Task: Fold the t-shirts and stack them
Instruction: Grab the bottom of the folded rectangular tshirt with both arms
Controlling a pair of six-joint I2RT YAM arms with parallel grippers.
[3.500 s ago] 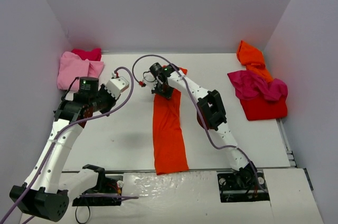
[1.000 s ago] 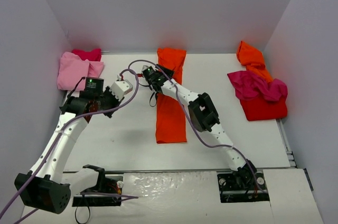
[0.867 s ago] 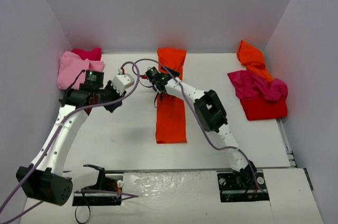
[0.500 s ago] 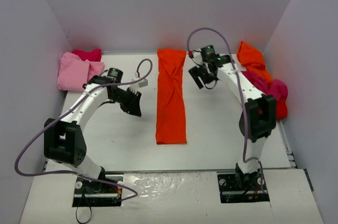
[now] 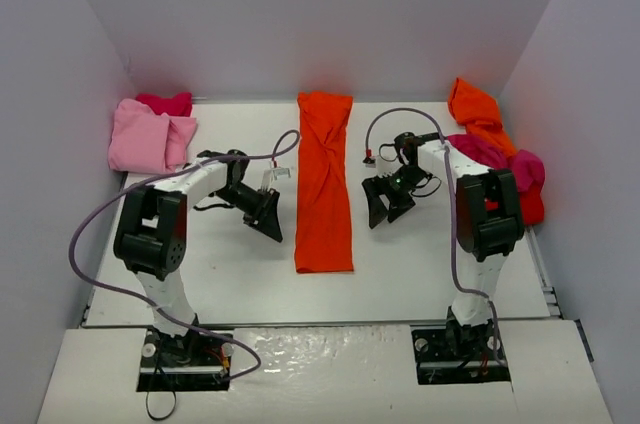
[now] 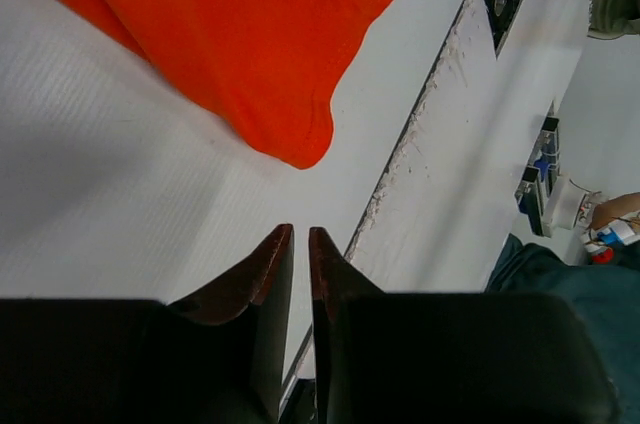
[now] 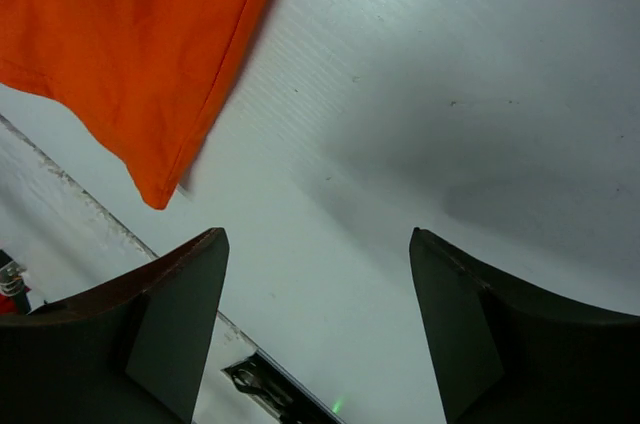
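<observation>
White table (image 5: 200,274) | right-side t-shirts (image 5: 472,109) partly hidden by right arm (image 5: 486,212) | left claw (image 6: 300,232) clenched, empty | right claw (image 7: 315,236) released

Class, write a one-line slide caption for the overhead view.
Folded orange t-shirt flanked by left gripper, shut, and right gripper, open; pink pile far left, mixed pile far right.

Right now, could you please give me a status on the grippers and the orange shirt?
Left gripper shut, empty; right gripper open, empty. Orange shirt folded in a long strip, flat between them, untouched. Nothing blocking either side.
</observation>
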